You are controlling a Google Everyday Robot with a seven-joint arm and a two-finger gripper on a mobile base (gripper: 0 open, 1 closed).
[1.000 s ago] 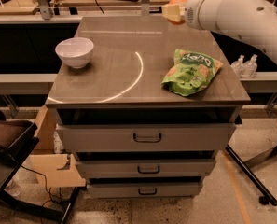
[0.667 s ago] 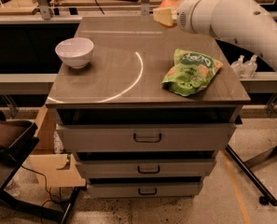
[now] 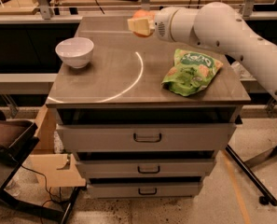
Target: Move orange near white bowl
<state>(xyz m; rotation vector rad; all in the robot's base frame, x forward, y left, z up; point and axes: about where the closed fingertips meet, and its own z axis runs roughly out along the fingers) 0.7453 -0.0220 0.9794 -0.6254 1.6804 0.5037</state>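
The white bowl [image 3: 75, 52] stands on the left part of the steel cabinet top [image 3: 114, 73], near the far left. My gripper [image 3: 140, 24] hangs above the back middle of the top, at the end of the white arm [image 3: 231, 31] that comes in from the right. Its pale fingers [image 3: 138, 26] are shut on the orange [image 3: 142, 16], which shows as a round orange patch behind them. The orange is held in the air, to the right of the bowl and well apart from it.
A green snack bag [image 3: 191, 72] lies on the right part of the top. The cabinet has three drawers [image 3: 147, 137] in front. A cardboard box [image 3: 54, 162] sits on the floor at left, and a dark object sits on a black-legged stand there. Benches run behind.
The arm has swung left across the back of the top, carrying the orange from a little right of the middle to above the back middle, closer to the bowl.
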